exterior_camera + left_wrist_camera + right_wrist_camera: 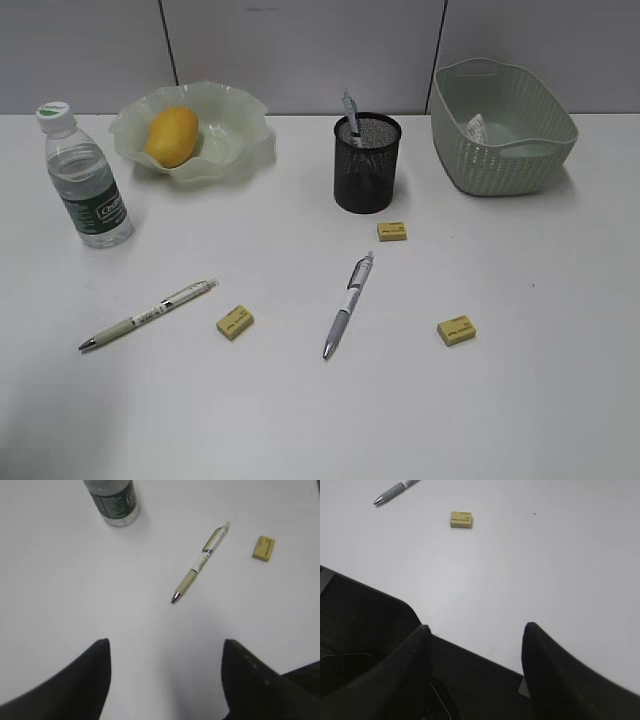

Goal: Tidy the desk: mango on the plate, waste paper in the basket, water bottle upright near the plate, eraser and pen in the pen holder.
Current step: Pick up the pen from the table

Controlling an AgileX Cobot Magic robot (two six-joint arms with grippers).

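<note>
A white table [300,420] seen from chest height, partly tidied. At the back left, the mango [171,136] already lies in the wavy-rimmed plate [235,150], and the water bottle [86,180] stands upright just beside that plate — both look settled. At the back right, the basket [500,150] holds a crumpled slip of waste paper [477,128] against its left wall. The black mesh pen holder [366,165] stands between plate and basket with one pen [350,113] poking out.

Left loose on the table: a beige pen [148,315], a grey pen [348,305], and three yellow erasers — one near the holder [392,231], one beside the beige pen [234,322], one to the right [455,330].

The left gripper [165,652] hangs over bare table with its jaws spread, holding nothing; the right gripper [476,635] is likewise spread and empty, at the table's near edge.
</note>
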